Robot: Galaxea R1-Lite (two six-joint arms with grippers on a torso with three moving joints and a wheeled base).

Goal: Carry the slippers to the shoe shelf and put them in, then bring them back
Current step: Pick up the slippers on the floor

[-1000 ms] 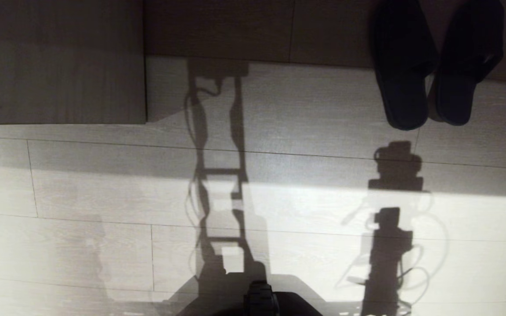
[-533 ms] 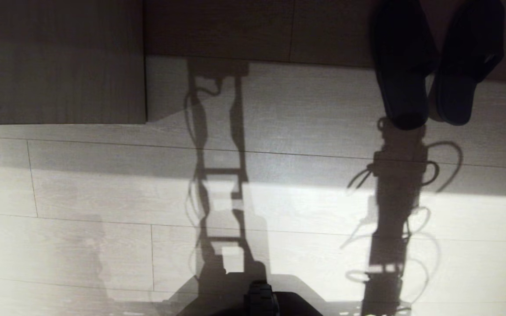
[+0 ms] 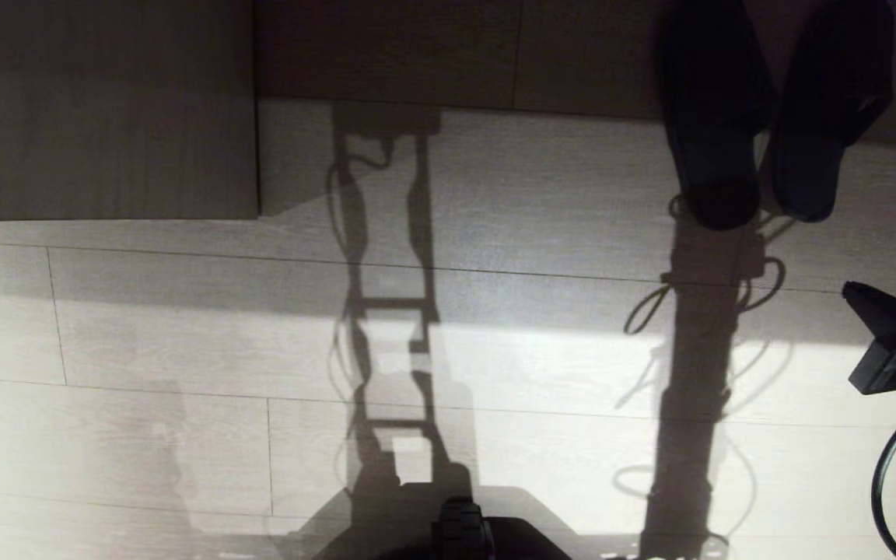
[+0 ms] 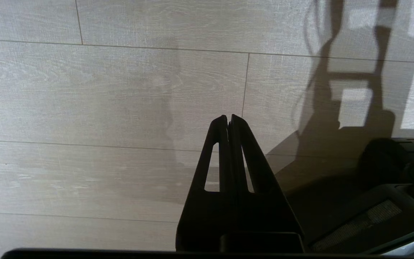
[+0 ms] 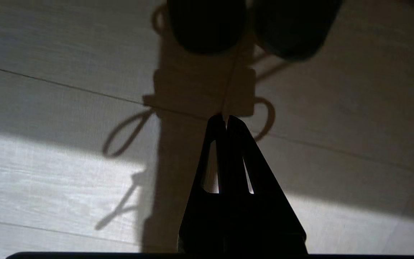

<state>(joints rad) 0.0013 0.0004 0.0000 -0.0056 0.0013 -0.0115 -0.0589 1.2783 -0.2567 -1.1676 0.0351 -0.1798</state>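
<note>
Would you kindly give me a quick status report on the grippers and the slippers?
Right gripper shut, empty, short of the slippers. Left gripper shut, empty, over bare floor. Slippers side by side on the floor, untouched. Nothing between.

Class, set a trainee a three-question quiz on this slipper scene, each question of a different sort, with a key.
1. True or false: the right claw is shut and holds nothing.
2. Where do the slippers lie? A) on the floor B) in a claw C) on a chair
3. Fill in: the left claw is ____.

Key: 1 true; 2 A; 3 shut
</note>
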